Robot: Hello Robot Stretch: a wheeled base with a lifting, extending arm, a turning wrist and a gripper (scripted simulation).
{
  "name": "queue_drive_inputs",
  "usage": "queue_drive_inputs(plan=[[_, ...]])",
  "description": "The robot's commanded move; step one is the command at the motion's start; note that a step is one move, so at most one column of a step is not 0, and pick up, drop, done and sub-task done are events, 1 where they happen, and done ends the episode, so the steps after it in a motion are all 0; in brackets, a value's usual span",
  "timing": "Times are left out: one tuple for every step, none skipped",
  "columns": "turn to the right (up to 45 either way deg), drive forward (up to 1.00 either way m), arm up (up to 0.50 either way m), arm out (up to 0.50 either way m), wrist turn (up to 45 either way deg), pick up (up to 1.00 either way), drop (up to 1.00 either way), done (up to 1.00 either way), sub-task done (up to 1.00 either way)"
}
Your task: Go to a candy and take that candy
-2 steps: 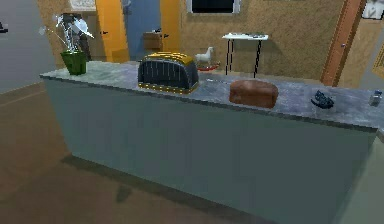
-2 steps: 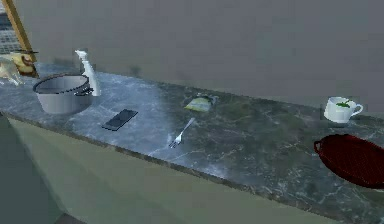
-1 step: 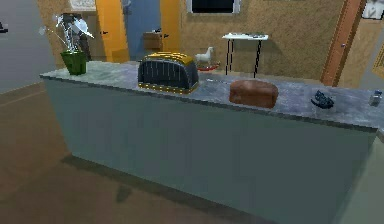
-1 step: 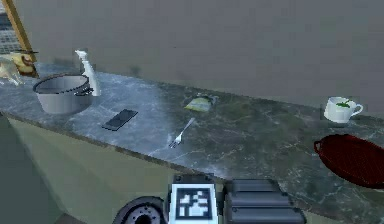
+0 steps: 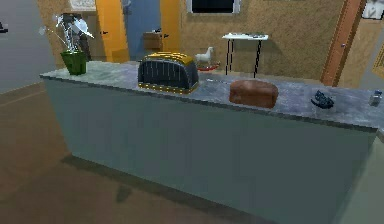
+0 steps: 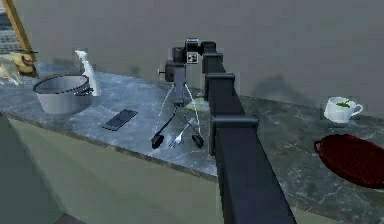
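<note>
- Where the dark arm [image 6: 238, 150] reaches out over the grey stone surface [image 6: 292, 136], the tool [image 6: 178, 140] hangs just right of the phone [image 6: 120, 120], its two thin fingers [image 6: 159, 141] pointing down at the top
- A small pale bit [image 6: 178, 142] lies on the surface at the fingertips, right of the phone; it is too small to call it the candy for sure
- With that bit right at the tool's end, the two fingers are spread wide open and the tool holds nothing
- Left of the phone stands a grey pot [image 6: 60, 95]
- A white spray bottle [image 6: 88, 72] stands behind the phone, beside the pot
- Far right of the phone, past the arm, sit a white cup [image 6: 340, 108] with something green in it and a dark red dish [image 6: 355, 160]
</note>
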Motion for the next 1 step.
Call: queue_drive_inputs(plan=[[0.0, 0.00, 0.00, 0.00, 45.0, 0.00, 0.00, 0.00, 0.00]])
